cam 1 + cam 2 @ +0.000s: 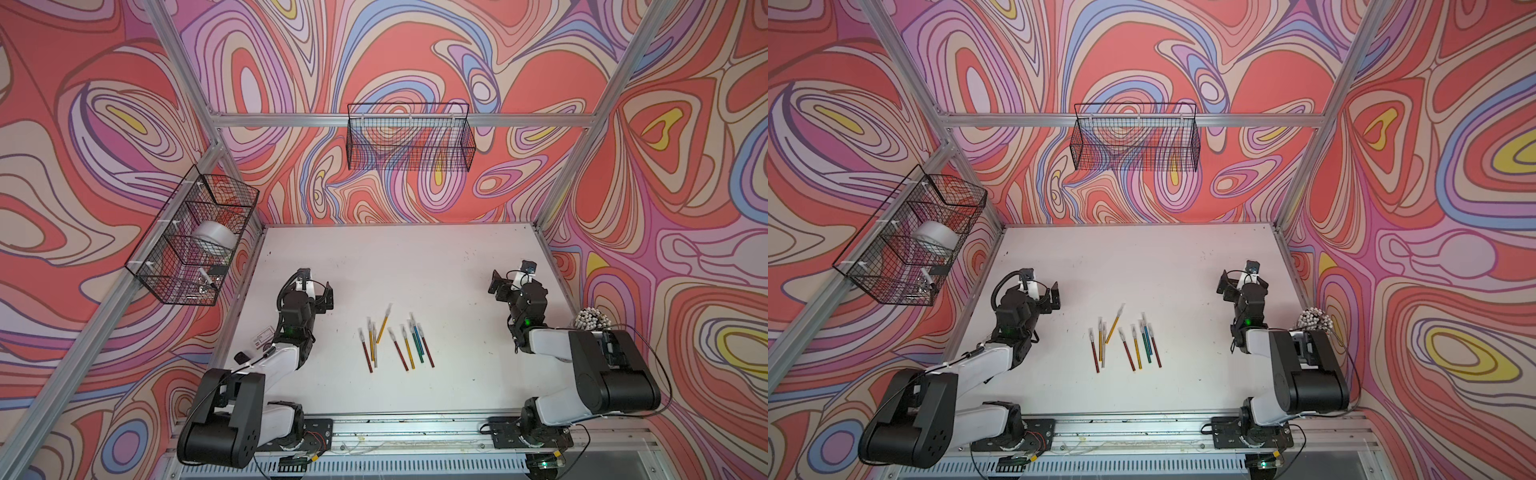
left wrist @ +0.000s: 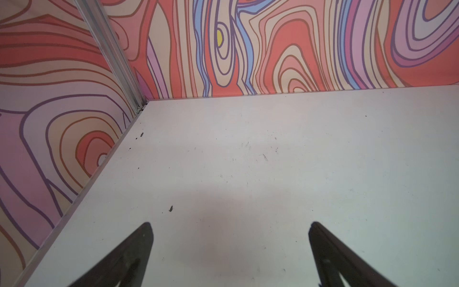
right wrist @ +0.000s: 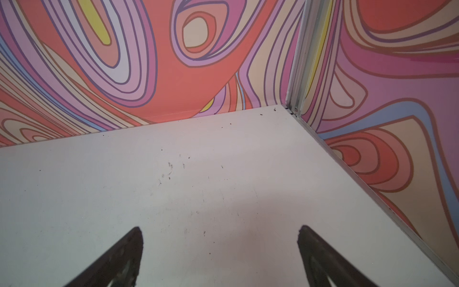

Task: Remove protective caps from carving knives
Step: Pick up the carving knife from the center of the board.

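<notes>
Carving knives lie in a loose row at the middle of the table, between both arms, touched by neither. Whitish protective caps seem to sit on the far tips; too small to be sure. Left fingers spread wide, empty, above bare table. Right fingers likewise.

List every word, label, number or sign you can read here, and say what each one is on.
No text here can be read.
Small white tag beside the left arm: dark and red marks, too small to read.
Knives: no lettering visible.
Tape roll in the wire basket: no lettering visible.
</notes>
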Controlling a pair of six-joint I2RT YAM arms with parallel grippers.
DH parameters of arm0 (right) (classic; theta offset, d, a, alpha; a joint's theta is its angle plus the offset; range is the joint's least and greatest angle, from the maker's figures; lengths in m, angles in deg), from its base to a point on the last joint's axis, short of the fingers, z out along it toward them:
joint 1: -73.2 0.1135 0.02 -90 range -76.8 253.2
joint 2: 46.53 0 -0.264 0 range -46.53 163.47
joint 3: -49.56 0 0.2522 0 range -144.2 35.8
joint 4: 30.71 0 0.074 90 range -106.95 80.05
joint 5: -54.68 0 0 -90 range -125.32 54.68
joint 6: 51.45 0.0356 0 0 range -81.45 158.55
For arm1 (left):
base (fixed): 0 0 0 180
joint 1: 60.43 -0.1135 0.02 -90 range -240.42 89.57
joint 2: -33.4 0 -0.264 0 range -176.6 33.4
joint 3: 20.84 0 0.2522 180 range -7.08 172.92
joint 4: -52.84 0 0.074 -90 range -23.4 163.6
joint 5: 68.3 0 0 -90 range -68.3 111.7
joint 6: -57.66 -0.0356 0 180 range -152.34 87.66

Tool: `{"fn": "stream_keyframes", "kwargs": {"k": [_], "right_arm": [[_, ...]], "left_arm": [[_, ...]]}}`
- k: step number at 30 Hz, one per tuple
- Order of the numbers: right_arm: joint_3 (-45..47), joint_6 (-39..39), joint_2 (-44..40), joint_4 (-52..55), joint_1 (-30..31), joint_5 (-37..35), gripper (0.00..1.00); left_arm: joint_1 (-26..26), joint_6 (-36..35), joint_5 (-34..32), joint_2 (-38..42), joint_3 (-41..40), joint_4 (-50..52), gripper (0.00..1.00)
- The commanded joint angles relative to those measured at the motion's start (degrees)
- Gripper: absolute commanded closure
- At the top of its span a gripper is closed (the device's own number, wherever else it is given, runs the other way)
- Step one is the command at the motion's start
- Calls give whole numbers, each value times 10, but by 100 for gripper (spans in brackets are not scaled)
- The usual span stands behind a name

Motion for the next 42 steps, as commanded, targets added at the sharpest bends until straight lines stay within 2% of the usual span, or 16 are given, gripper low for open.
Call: {"fn": "stream_keyframes", "kwargs": {"k": [1, 5, 6, 9, 13, 17, 22, 26, 30, 38, 42], "right_arm": [[-27, 38, -34, 105, 5, 2, 2], [-66, 75, -74, 208, 16, 11, 2], [-82, 86, -82, 245, 23, -1, 2], [-140, 124, -99, 372, 57, -97, 2], [-185, 130, -114, 455, 86, -63, 2], [-208, 151, -133, 534, 124, -70, 2], [-218, 163, -158, 610, 142, 8, 2], [-219, 166, -181, 658, 165, 37, 2], [-210, 175, -209, 693, 181, 79, 2], [-207, 200, -222, 748, 205, 125, 2], [-190, 215, -224, 736, 224, 125, 2]], "left_arm": [[15, 31, -56, 29, 50, 131, 0], [31, 92, -50, 54, 124, 274, 0], [36, 104, -49, 60, 135, 303, 0], [48, 153, -31, 80, 163, 381, 0], [64, 205, 9, 102, 197, 484, 0], [85, 235, 35, 118, 231, 585, 0], [111, 265, 69, 155, 234, 667, 0], [132, 289, 103, 160, 238, 730, 0], [183, 300, 100, 150, 248, 788, 0], [240, 353, 121, 113, 251, 844, 11], [242, 391, 127, 100, 244, 847, 27]]}}
